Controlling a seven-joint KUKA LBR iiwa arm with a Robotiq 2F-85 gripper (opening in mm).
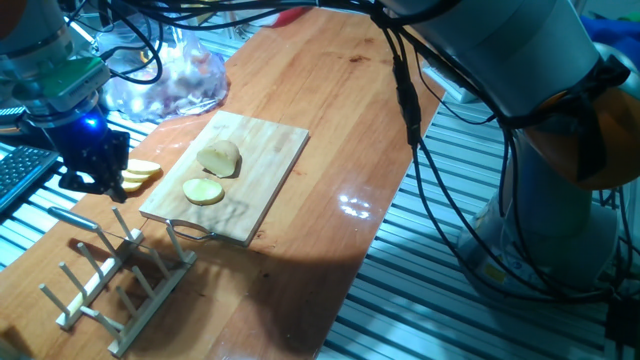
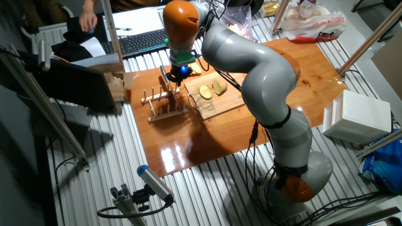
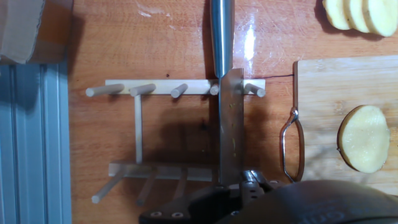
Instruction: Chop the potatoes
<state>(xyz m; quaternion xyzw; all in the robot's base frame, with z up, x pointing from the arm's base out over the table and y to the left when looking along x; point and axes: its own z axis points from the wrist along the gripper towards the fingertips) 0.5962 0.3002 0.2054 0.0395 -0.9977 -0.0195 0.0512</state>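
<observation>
No writing can be read. The end effector (image 1: 93,170) hangs above the wooden rack (image 3: 177,134), where a knife (image 3: 225,93) stands in a slot; its spread cannot be told. On the cutting board (image 1: 265,175) lie a potato chunk (image 1: 219,158) and one slice (image 1: 203,190); more slices (image 1: 140,173) rest on the desk (image 1: 340,90).

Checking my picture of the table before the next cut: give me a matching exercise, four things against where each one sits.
Things:
1. potato chunk
2. single slice
3. stacked slices
4. knife

Places:
A. across the peg rack
B. on the table, off the board
C. on the cutting board, nearer its wire handle
D. on the cutting board, farther from that handle

Pairs: 1-D, 2-C, 3-B, 4-A.
</observation>
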